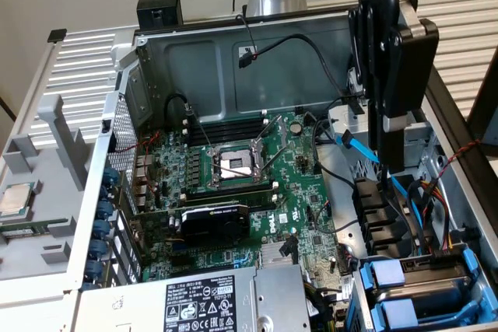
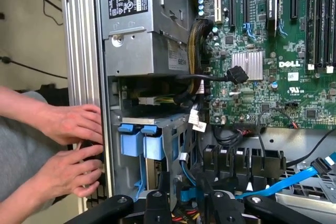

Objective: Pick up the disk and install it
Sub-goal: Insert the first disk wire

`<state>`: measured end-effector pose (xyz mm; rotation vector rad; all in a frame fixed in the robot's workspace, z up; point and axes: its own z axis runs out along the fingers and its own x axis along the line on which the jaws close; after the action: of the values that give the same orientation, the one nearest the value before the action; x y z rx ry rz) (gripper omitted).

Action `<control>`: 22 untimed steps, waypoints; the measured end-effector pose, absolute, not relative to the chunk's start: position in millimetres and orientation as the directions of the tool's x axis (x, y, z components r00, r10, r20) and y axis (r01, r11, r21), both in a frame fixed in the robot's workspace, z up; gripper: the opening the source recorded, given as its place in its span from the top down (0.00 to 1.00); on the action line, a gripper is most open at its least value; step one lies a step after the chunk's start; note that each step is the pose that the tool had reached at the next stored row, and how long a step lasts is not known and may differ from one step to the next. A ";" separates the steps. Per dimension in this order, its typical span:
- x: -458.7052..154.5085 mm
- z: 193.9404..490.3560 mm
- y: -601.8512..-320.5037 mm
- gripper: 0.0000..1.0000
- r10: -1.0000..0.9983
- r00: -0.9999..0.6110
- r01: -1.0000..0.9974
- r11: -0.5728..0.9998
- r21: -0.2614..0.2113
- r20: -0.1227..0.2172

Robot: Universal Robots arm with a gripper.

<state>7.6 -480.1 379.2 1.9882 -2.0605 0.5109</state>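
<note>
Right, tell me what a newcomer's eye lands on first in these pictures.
First the open computer case with its green motherboard laid bare in the middle of the exterior view. Then the gripper, hanging over the case toward the exterior view's right, above the blue drive carriers in the near corner. In the wrist view, a person's hands press against the case's outer edge beside those carriers.

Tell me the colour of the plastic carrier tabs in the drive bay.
Blue; the carrier tabs show best in the wrist view.
</note>
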 end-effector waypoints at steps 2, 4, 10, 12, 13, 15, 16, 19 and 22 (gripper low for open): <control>7.3 378.7 -480.2 0.67 -0.914 -0.051 -0.996 0.017 -0.088 0.403; 7.2 378.0 -480.2 0.67 -0.913 -0.051 -0.996 0.017 -0.088 0.405; 7.1 375.8 -480.1 0.67 -0.911 -0.051 -0.996 0.016 -0.088 0.409; 7.1 375.2 -480.0 0.67 -0.911 -0.051 -0.996 0.016 -0.088 0.410; 7.1 374.9 -479.9 0.67 -0.910 -0.051 -0.996 0.016 -0.088 0.410; 7.1 374.7 -479.8 0.67 -0.910 -0.051 -0.996 0.016 -0.088 0.411; 7.0 374.6 -479.7 0.67 -0.910 -0.051 -0.996 0.016 -0.088 0.411; 7.0 374.5 -479.6 0.67 -0.910 -0.051 -0.996 0.016 -0.088 0.412; 7.0 374.5 -479.6 0.67 -0.910 -0.051 -0.996 0.016 -0.088 0.412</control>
<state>7.0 -479.6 374.5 1.9812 -2.0524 0.5224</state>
